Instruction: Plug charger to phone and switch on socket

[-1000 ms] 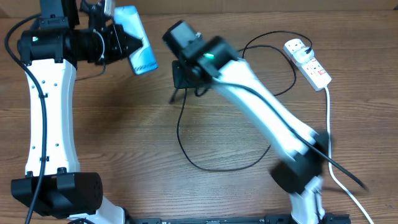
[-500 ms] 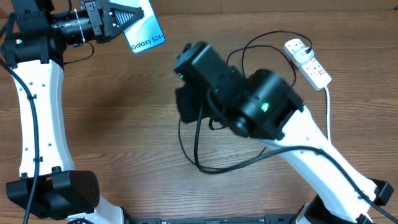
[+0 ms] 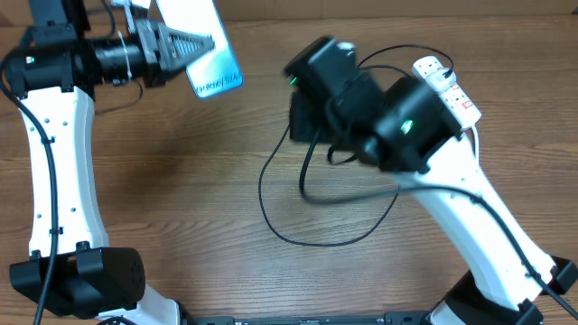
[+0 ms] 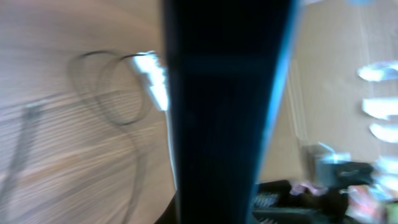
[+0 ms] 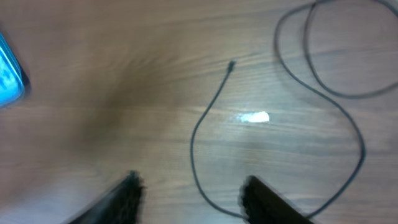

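Note:
My left gripper [image 3: 191, 45] is shut on the phone [image 3: 215, 56] and holds it up in the air at the back left, light blue screen up. In the left wrist view the phone [image 4: 224, 112] is a dark blur filling the middle. My right gripper [image 5: 191, 184] hovers open over the table. The thin black charger [image 5: 198, 143] cable lies below its fingers, and its connector tip [image 5: 231, 64] lies free on the wood. The charger [image 3: 316, 236] loops across the table's middle towards the white socket [image 3: 449, 88] at the back right.
The socket's thick white cord [image 3: 479, 181] runs down the right side towards the front edge. My right arm [image 3: 452, 181] reaches across the right half of the table. Bare wood [image 3: 181, 199] lies in front of the lifted phone.
My right gripper swung right and up with the cable, then its jaws opened and the cable end lies loose. The left gripper kept the phone aloft, shifting it slightly.

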Robot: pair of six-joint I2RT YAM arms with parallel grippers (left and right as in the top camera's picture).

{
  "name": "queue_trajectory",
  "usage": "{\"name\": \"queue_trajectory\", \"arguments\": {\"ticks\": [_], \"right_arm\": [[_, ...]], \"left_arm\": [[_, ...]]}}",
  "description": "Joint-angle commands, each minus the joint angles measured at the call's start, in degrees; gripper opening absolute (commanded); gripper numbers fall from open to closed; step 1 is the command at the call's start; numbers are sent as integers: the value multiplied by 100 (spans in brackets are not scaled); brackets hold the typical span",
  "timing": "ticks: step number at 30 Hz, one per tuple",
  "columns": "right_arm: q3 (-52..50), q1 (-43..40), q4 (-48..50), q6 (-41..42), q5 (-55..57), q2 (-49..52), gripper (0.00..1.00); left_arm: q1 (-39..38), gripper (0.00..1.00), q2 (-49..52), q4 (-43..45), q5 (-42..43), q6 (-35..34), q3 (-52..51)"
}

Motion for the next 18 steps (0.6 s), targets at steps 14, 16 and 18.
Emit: {"name": "queue_trajectory", "arguments": {"ticks": [14,16,18], "right_arm": [[-15,-1207,1554,-846,-1432,2232,84],[-17,-1193,1781,-837,-1294,2520,61],[-17,-1193,1891,-540,-1222,2774,55]], "left_arm": [[-1327,4,-2,-1554,-5095,306,74],[-1384,4,-2,-1705,-5318,199,74],[-1388,4,-2,-1825,-5482,131,74]]}}
